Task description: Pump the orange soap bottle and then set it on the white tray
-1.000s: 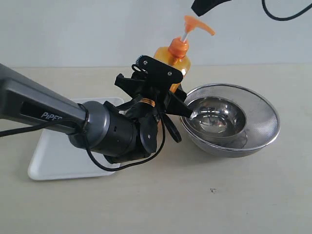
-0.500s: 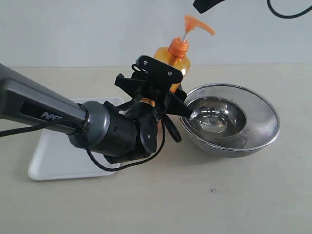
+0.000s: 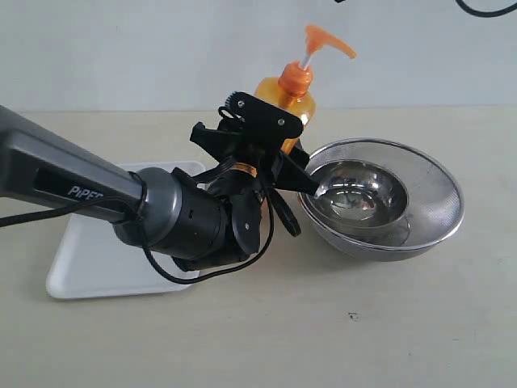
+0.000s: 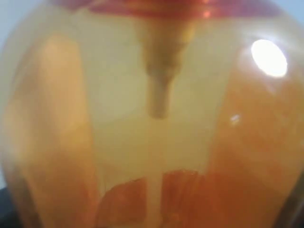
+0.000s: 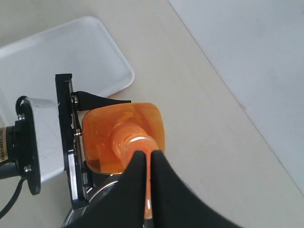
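The orange soap bottle stands upright beside the steel bowl, its pump head raised on the white stem. My left gripper is shut on the bottle's body, one of its black fingers lying along the bottle's side. The translucent orange bottle fills the left wrist view. My right gripper is shut and hangs right above the pump head, with the bottle below it; it is out of the exterior view. The white tray lies flat to the left under my left arm and shows again as the white tray.
A round steel mesh bowl with a smaller steel bowl inside sits against the bottle's right side. My left arm and its cable lie over the tray's right part. A pale wall runs behind the table.
The dark tip of my right gripper rose out of the top of the exterior view. The bottle and my left arm have not moved.
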Motion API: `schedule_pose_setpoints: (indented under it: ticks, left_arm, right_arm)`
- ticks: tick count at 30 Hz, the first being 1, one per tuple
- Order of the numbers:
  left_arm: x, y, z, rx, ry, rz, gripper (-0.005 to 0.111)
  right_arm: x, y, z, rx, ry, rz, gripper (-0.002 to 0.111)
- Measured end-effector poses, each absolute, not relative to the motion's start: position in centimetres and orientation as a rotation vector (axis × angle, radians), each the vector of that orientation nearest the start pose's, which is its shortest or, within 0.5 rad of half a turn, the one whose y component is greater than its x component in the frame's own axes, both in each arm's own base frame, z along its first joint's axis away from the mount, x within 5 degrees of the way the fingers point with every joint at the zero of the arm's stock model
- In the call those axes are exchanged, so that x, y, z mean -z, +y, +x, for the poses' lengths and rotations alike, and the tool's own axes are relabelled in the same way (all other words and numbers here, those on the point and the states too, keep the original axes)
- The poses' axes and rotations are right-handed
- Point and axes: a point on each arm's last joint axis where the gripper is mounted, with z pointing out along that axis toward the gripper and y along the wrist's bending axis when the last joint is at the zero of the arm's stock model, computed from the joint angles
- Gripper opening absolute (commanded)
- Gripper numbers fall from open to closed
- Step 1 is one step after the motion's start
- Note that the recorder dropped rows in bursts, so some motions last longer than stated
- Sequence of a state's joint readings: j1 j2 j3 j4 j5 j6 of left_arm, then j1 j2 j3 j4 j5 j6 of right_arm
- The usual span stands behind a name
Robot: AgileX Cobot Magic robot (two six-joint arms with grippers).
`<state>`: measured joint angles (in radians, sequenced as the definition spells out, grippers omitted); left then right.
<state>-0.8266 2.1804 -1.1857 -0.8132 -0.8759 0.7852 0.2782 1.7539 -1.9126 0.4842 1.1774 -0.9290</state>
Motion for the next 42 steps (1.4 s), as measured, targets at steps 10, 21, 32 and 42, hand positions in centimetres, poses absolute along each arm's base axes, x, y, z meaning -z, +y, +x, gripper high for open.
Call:
schedule_pose_setpoints:
  ticks: [10,21,32,42]
  left_arm:
    - [-13.2,-28.8,33.5,-0.066,1.689,0.464,0.005]
    - [-13.2,-28.8,33.5,-0.066,1.689,0.464,0.005]
    - [-13.2,-28.8,33.5,-0.066,1.689,0.464,0.005]
    - [-13.2,-28.8,33.5,-0.062,1.690,0.461,0.005]
  right_arm:
    - [-40.2,14.6,36.4,-0.360,1.984,-1.289,0.000]
    - [-38.5,15.1,37.5,-0.406,2.011,-1.298,0.000]
    - [-38.3,15.1,37.3,-0.418,2.024,-1.319,0.000]
    - [-37.7,15.2,37.6,-0.434,2.035,-1.316,0.000]
